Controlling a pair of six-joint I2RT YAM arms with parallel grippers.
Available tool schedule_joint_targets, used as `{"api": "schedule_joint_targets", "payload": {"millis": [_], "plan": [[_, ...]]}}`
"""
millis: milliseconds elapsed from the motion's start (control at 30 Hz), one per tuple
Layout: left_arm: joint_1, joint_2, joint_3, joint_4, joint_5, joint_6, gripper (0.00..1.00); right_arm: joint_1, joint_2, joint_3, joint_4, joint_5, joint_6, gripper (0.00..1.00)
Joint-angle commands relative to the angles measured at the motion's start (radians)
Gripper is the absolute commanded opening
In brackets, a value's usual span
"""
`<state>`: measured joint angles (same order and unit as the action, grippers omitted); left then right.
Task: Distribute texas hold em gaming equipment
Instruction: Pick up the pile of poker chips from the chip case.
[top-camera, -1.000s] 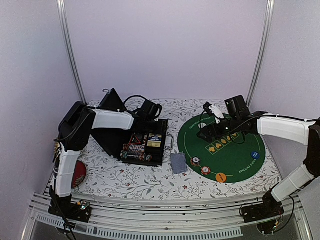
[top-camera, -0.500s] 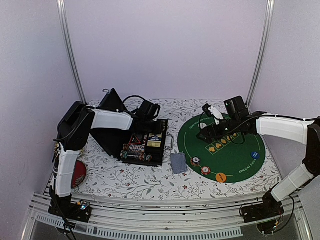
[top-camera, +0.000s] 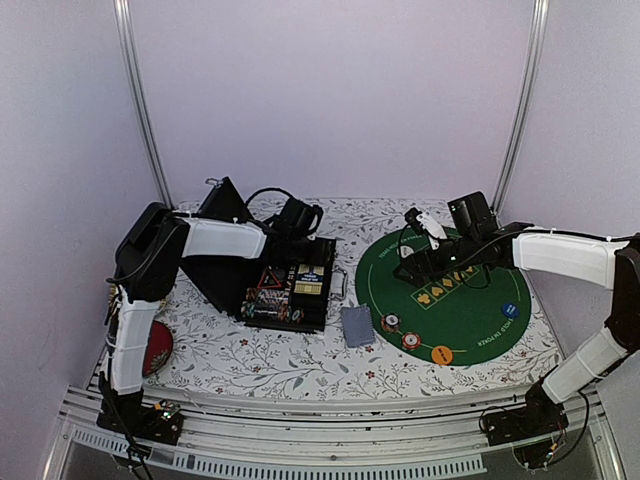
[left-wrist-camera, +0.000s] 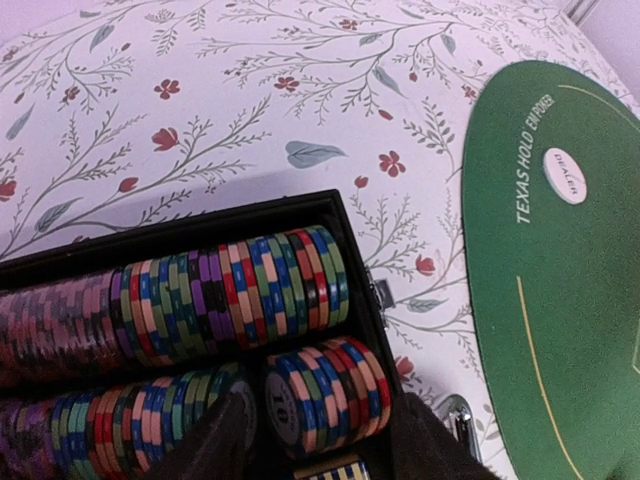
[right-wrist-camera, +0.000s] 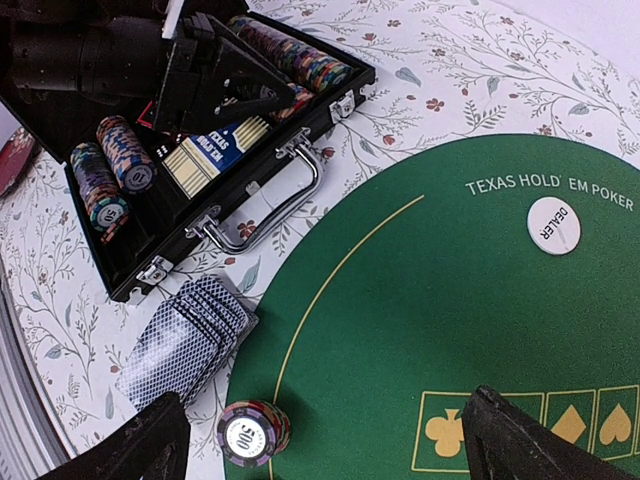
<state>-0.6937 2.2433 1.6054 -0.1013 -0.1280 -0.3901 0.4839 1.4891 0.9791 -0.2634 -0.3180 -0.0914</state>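
Desk (top-camera: 250, 362): white cloth printed with grey-green leaf sprigs and small red flowers. Felt mat (right-wrist-camera: 420, 330): green, white lettering, yellow line and yellow card-suit symbols. Dealer disc (right-wrist-camera: 553, 225): white, dark lettering. Case (right-wrist-camera: 255, 180): black, chrome handle. Chip rows (left-wrist-camera: 200, 295): red, blue, green, purple striped edges. Card deck (right-wrist-camera: 187, 340): grey-blue cross-hatched backs.

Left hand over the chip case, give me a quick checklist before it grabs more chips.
1. Left hand lined up with a chip stack in the black case: ok, fingers either side of it.
2. Left hand open: ok.
3. Right hand empty above the green mat: ok.
4. Dealer button already on the mat: ok.
5. Card pile tidy: not ok, slightly fanned beside the case.
6. Whether the stack is loose enough to lift: cannot tell.
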Motion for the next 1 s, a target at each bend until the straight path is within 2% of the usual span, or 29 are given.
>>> {"api": "schedule_joint_targets", "payload": {"millis": [0, 133, 233, 367, 567, 833, 967], "plan": [[0.002, -0.012, -0.006, 0.046, 0.007, 0.038, 0.55, 0.002, 0.023, 0.034, -0.012, -0.016, -0.008, 0.97], [0.002, 0.018, 0.028, 0.024, 0.003, 0.035, 0.54, 0.002, 0.031, 0.041, -0.019, -0.024, -0.01, 0.96], [0.002, 0.046, 0.065, -0.025, -0.021, 0.034, 0.5, 0.002, 0.033, 0.043, -0.023, -0.028, -0.011, 0.96], [-0.003, 0.068, 0.097, -0.061, -0.014, 0.044, 0.52, 0.002, 0.034, 0.043, -0.021, -0.029, -0.011, 0.96], [-0.015, 0.091, 0.139, -0.133, -0.081, 0.071, 0.51, 0.002, 0.032, 0.043, -0.022, -0.032, -0.011, 0.95], [-0.021, 0.082, 0.129, -0.175, -0.146, 0.076, 0.41, 0.002, 0.038, 0.046, -0.025, -0.034, -0.011, 0.95], [-0.018, 0.063, 0.094, -0.139, -0.08, 0.067, 0.4, 0.002, 0.039, 0.048, -0.023, -0.036, -0.011, 0.95]]}}
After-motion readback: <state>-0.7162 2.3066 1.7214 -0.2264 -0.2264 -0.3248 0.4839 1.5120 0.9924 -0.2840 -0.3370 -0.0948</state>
